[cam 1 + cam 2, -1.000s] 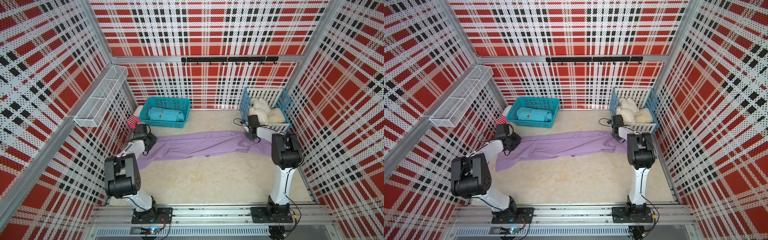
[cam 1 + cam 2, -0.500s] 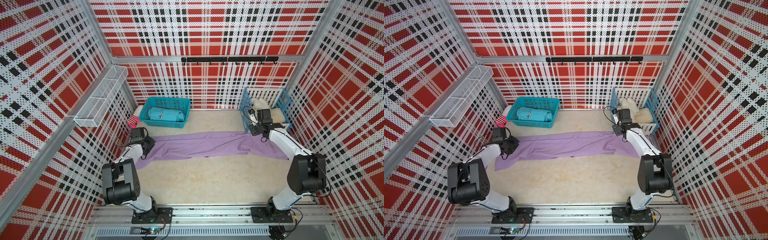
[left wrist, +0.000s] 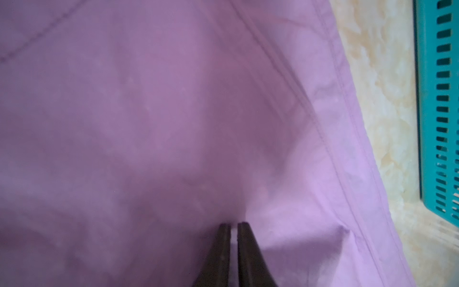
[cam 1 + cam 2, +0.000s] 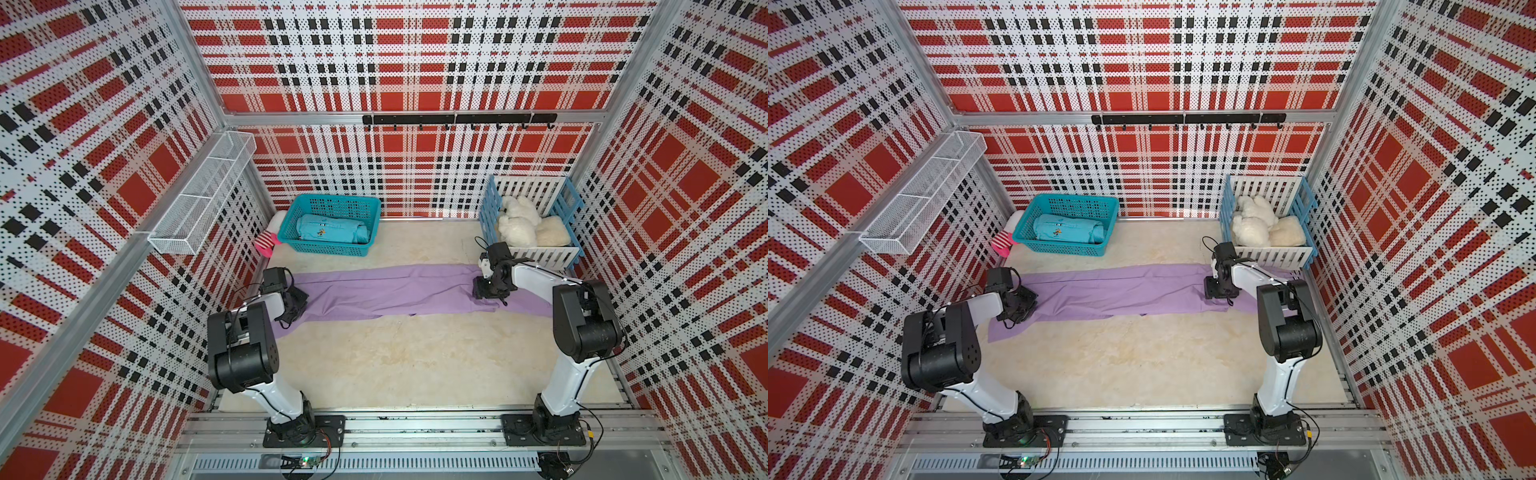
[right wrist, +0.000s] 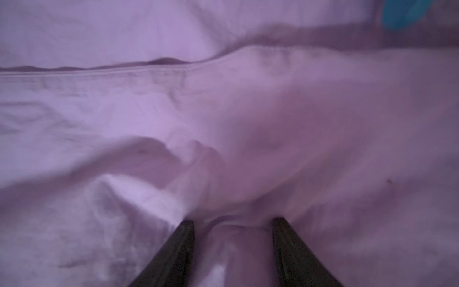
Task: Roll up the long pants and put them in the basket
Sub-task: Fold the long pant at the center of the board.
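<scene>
Lilac long pants point(image 4: 386, 291) lay flat across the floor point(image 4: 415, 365); your left gripper point(image 3: 233, 223) pinched them, nearly closed, while your right gripper point(image 5: 233, 220) (farther from the crate point(image 4: 536, 253) than before) straddled a fold, jaws apart.

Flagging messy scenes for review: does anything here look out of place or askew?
A pink striped sock lies loose beside the teal basket, not in it, as if dropped. The long pants lie flat.

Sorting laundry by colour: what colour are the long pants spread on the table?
Plain light purple long pants, clearest in a top view.
</scene>
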`<state>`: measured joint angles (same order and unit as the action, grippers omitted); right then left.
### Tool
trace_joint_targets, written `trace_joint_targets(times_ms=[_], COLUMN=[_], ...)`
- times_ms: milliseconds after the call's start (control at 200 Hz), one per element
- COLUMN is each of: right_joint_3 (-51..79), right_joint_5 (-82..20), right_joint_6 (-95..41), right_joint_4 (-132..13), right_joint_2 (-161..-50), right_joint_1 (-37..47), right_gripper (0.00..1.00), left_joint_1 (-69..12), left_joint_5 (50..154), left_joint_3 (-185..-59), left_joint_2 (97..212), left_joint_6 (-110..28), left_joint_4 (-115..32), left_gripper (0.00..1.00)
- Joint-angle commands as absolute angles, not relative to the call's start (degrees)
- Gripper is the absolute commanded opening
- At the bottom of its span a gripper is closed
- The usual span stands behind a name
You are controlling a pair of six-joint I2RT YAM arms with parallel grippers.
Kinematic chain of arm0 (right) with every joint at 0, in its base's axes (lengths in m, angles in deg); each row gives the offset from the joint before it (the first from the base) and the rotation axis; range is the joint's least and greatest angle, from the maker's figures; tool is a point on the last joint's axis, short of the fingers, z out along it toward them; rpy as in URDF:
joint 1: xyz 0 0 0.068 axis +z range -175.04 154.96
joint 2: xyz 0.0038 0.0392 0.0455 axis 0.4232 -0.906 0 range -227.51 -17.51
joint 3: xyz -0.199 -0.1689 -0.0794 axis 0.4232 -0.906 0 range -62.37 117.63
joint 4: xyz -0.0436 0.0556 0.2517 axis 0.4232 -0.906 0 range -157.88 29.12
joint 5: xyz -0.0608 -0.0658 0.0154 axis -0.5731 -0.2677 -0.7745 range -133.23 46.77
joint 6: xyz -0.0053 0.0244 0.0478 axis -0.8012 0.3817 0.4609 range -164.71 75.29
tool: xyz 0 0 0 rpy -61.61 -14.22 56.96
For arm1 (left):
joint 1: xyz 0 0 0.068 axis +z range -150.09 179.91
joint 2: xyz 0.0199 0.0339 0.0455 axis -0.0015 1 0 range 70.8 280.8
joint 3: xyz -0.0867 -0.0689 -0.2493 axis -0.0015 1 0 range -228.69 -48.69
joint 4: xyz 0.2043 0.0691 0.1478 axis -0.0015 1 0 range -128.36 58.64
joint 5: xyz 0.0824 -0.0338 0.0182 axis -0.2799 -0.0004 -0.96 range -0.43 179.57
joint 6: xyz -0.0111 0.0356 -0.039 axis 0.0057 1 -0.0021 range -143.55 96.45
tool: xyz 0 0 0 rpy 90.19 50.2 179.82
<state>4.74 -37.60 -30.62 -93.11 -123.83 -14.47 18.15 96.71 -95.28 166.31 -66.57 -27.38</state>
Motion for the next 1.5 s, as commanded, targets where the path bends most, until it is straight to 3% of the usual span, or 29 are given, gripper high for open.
trace_joint_targets(times_ms=[0,225,391,551,651,927,1243,1493], right_joint_3=[-0.53,-10.25,-4.03,1.1,3.32,4.95,3.32,0.14], right_joint_5=[-35.89,-39.58,-42.55,-42.83,-42.7,-39.11,-37.1,-35.91], right_joint_6=[-21.89,-17.64,-20.11,-26.38,-31.0,-36.09,-40.92,-41.45], right_joint_4=[-95.04,-97.29,-100.13,-98.14,-97.16,-94.85,-93.42,-92.17], right_joint_2=[-120.27,-106.92,-98.97,-97.42,-99.9,-105.48,-106.62,-106.05], right_joint_1=[-13.85,-9.25,-6.13,-2.55,1.03,3.17,3.17,3.17], right_gripper=[0.57,0.57,0.58,0.56,0.56,0.58,0.59,0.59], left_joint_1=[21.04,23.14,21.85,20.13,15.2,-5.03,-6.1,-11.17], left_joint_5=[94.15,92.79,89.74,92.52,92.37,73.7,90.27,88.86], left_joint_3=[-90.87,-90.11,-96.3,-102.77,-108.48,-115.14,-122.15,-120.49], left_joint_2=[165.59,157.36,150.81,156.17,162.71,166.51,172.6,173.94], left_joint_6=[-66.8,-67.32,-65.82,-61.37,-52.98,-26.34,-2.87,13.51], left_joint_4=[-25.57,-26.43,-24.82,-21.16,-15.27,-10.06,-5.58,-2.85], left_gripper=[0.13,0.13,0.15,0.16,0.16,0.17,0.17,0.12])
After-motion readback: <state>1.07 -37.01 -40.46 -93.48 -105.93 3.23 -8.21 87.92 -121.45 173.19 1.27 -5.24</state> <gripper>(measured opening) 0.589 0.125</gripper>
